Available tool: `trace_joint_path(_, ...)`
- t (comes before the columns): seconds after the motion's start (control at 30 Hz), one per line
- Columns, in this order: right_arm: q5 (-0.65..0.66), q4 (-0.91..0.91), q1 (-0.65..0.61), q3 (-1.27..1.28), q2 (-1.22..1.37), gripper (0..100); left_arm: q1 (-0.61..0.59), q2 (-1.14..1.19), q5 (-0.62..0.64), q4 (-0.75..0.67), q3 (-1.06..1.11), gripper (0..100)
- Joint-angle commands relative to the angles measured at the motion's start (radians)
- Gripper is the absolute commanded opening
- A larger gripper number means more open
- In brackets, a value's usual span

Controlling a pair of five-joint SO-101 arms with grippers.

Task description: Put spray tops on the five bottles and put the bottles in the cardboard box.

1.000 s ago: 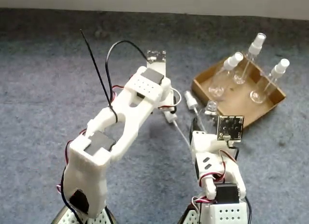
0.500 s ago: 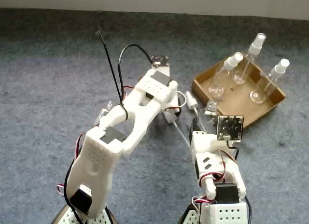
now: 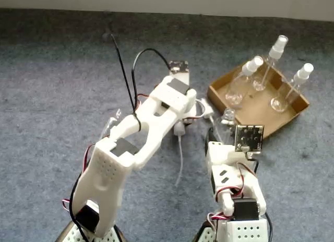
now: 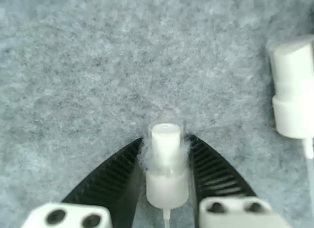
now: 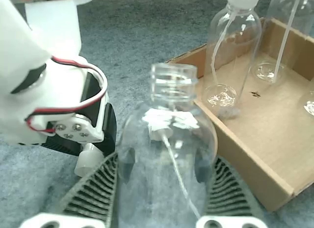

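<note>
My left gripper (image 3: 180, 128) (image 4: 165, 138) is shut on a white spray top (image 4: 167, 164) (image 3: 179, 130), whose thin tube (image 3: 179, 164) hangs toward the front of the table. A second spray top (image 3: 207, 108) (image 4: 293, 90) lies on the carpet close beside it. My right gripper (image 3: 225, 124) (image 5: 167, 161) is shut on a clear bottle (image 5: 169, 139) (image 3: 228, 116) with an open neck, held upright just in front of the cardboard box (image 3: 261, 114) (image 5: 255, 154). Three capped bottles (image 3: 271, 70) stand in the box. The left gripper (image 5: 93, 139) sits right next to the held bottle.
Grey carpet covers the table. A clear bottle (image 3: 111, 123) lies to the left, partly hidden by the left arm. Black cables (image 3: 122, 64) arc above that arm. Open carpet stretches at the far left and along the front middle.
The left arm lowered a little to the carpet. The spray top in its gripper turned, so its tube, earlier slanting across the carpet, now points toward the front.
</note>
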Motion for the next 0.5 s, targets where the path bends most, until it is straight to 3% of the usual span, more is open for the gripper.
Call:
trace_joint_path(0.0,0.002,-0.028,0.005,-0.008,-0.010,10.1,-0.050,-0.025,-0.015,0.121,-0.077,6)
trace_joint_path(0.2,0.002,-0.028,0.005,-0.008,-0.010,10.1,-0.145,-0.094,-0.244,0.451,-0.283,6)
trace_joint_path(0.47,0.002,-0.028,0.005,-0.008,-0.010,10.1,-0.338,-0.104,-0.439,0.482,-0.249,6)
